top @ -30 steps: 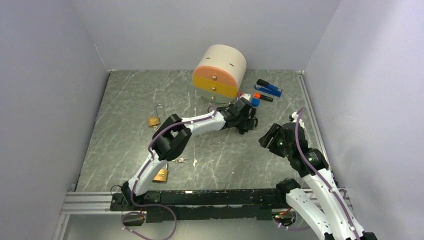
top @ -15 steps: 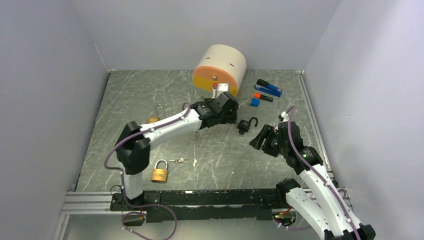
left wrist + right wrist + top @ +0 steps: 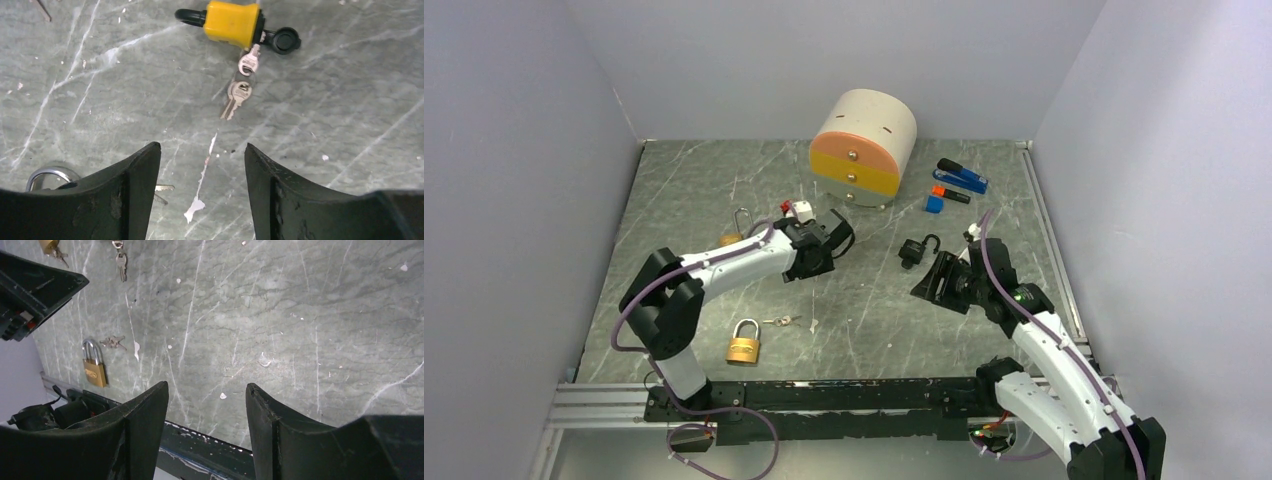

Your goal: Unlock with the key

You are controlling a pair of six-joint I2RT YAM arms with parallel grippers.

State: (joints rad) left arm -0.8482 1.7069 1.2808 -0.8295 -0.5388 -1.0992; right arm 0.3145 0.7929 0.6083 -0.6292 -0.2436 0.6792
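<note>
Progress, as judged: partway at best. Black padlock [image 3: 913,250] lies on the tabletop [image 3: 684,190] betw. the two hands. Its shackle reads as a hook w/ one leg free, so prob. unlocked, tho it's small in the top view; can't tell if a key sits in it. Yellow padlock [image 3: 231,23], just beyond the fingertips in the left wrist view, has a key [image 3: 248,61] seated in the end opposite the shackle, w/ a spare key [image 3: 235,97] trailing off the ring. Its black shackle looks shut, so the turn appears left to do. Brass padlock [image 3: 744,346] near the front edge is closed, its keys [image 3: 781,321] loose just beside it, not inserted. Left hand [image 3: 200,147] is spread wide w/ nothing betw. the fingers; right hand [image 3: 206,386] is likewise wide apart & empty. Materials: tabletop is grey-green marble-look w/ white veins, scratches & a few white flecks, prob. hard & slick. Yellow lock: blocky, plastic-looking cover, round black dust cap [image 3: 283,40] flipped aside. Brass one: flat shiny body, chromed U shackle. Keys: small, thin, silvery metal. Finger pads [image 3: 140,185]: matte black, scuffed, tapering.
</note>
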